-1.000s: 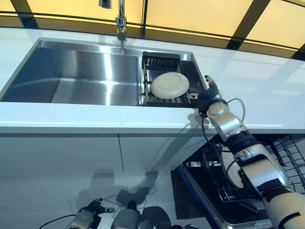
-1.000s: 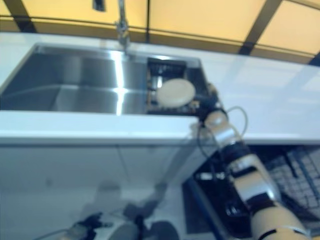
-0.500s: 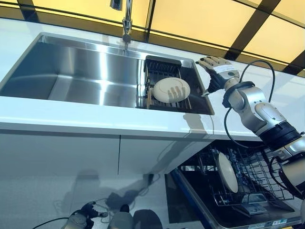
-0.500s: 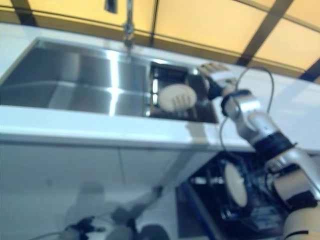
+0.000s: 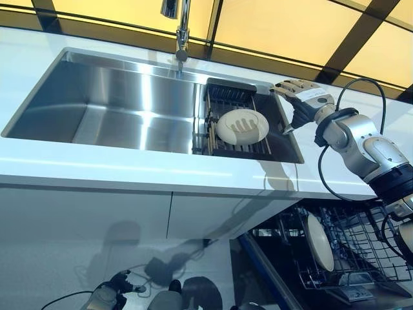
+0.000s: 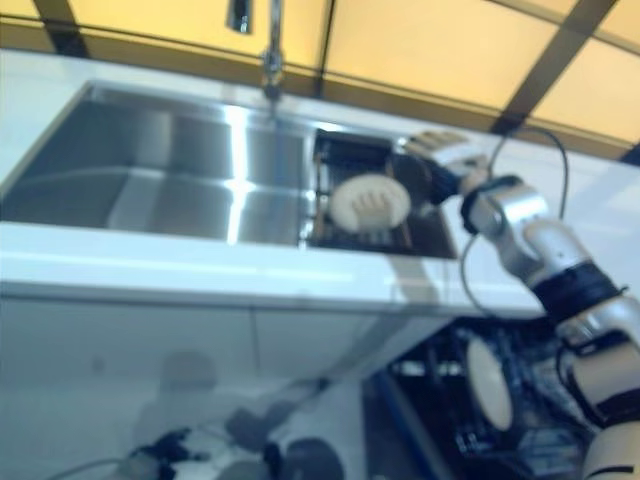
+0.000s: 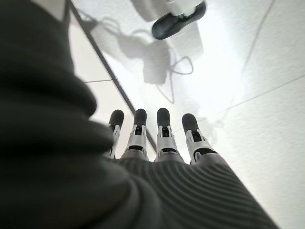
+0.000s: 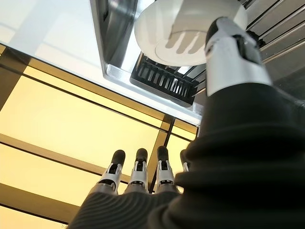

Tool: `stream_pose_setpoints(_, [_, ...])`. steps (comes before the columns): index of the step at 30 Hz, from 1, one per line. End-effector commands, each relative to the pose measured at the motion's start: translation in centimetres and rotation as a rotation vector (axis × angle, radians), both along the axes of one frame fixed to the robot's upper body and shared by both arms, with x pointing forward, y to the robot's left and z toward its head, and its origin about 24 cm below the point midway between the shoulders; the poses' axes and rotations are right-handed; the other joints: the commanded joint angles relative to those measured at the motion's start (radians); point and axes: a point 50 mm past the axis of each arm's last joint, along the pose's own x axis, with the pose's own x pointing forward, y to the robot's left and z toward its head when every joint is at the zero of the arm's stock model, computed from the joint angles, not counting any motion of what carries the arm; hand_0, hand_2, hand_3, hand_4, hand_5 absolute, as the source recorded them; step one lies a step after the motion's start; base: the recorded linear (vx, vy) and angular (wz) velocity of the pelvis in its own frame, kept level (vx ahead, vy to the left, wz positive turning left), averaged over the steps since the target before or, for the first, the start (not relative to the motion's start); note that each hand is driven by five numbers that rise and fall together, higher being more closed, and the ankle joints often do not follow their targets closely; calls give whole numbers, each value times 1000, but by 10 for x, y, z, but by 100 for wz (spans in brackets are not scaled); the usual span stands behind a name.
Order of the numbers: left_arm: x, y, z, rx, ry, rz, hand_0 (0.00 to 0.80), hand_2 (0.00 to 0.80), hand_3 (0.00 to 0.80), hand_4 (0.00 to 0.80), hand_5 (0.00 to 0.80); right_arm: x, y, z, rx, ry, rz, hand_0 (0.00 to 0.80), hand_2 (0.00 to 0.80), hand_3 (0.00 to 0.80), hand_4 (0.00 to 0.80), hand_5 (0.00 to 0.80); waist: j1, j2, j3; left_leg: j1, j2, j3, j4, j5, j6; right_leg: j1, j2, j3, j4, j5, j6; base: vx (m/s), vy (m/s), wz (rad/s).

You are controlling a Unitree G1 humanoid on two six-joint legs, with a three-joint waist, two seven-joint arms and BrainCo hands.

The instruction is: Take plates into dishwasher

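Left eye view: the right hand [image 5: 303,97] hovers above the right rim of the sink [image 5: 103,97], fingers straight and spread, holding nothing. Its shadow falls on the cream plate [image 5: 242,126], which lies tilted on the dark drying rack [image 5: 226,97] in the right end of the sink. Hand and plate are apart. Below the counter [image 5: 129,171] the dishwasher rack [image 5: 368,252] is pulled out, with one plate [image 5: 319,242] already standing on edge in it. The left hand [image 5: 106,298] hangs low by the floor, idle.

Right eye view: same layout — hand just right of the plate, not touching it.

Left wrist view: left fingers [image 7: 164,129] straight, relaxed, only floor beyond them.

Right wrist view: right fingers [image 8: 138,167] extended toward the window, thumb [image 8: 228,43] reaching toward the plate [image 8: 162,28] with a gap between them.

Judgement: the step in hand is the reach for the second plate. To do it well, bring the hand down over the near right edge of the plate, thumb on top and fingers under the raised rim. Close only once the rim sits between them — a glazed plate will likely slip from a shallow pinch. Lift clear of the rack bars before swinging toward the dishwasher.
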Motion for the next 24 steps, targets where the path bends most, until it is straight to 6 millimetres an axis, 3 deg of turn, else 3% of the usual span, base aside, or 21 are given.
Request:
stream_pose_setpoints(1, [-7, -2, -3, 15, 27, -38, 0, 0, 0, 0, 0, 1, -15, 31, -25, -71, -52, 0, 0, 0, 0, 0, -2, 5, -60, 4, -52, 9, -74, -121, 18, -73, 84, 138, -170, 62, -29, -13, -183, 33])
stream_pose_setpoints(3, [-8, -3, -5, 18, 31, -42, 0, 0, 0, 0, 0, -1, -20, 29, -38, -57, -65, 0, 0, 0, 0, 0, -16, 5, -59, 3, -62, -21, -73, -115, 14, -105, 121, 203, -246, 103, -13, 12, -165, 44])
stream_pose_setpoints(7, [-9, 1, -3, 24, 29, -22, 0, 0, 0, 0, 0, -6, -26, 24, -49, -28, -71, 0, 0, 0, 0, 0, -26, 6, -34, 35, -64, -50, -63, -120, 13, -128, 138, 217, -231, 126, -10, 81, -195, 62])
stream_pose_setpoints(9, [-6, 6, -1, 28, 16, -18, 0, 0, 0, 0, 0, -8, -33, 20, -41, -19, -91, 0, 0, 0, 0, 0, -40, -4, -45, 38, -65, -79, -61, -125, 14, -84, 144, 259, -255, 126, -17, 171, -314, 75])
stream_pose_setpoints(15, [-4, 6, 1, -4, -10, 9, 0, 0, 0, 0, 0, -14, -29, 19, -15, -26, -69, 0, 0, 0, 0, 0, -42, -5, -61, 55, -36, -71, -108, -106, -27, 9, 143, 214, -303, 84, -46, 137, -271, 65])
stream_pose_setpoints(24, [-13, -17, -7, -76, -43, 8, 0, 0, 0, 0, 0, -20, -14, 19, -61, -2, -23, 0, 0, 0, 0, 0, -52, 16, -54, 57, -19, -37, -103, -109, -52, 53, 154, 219, -340, 53, -81, 74, -106, 3])
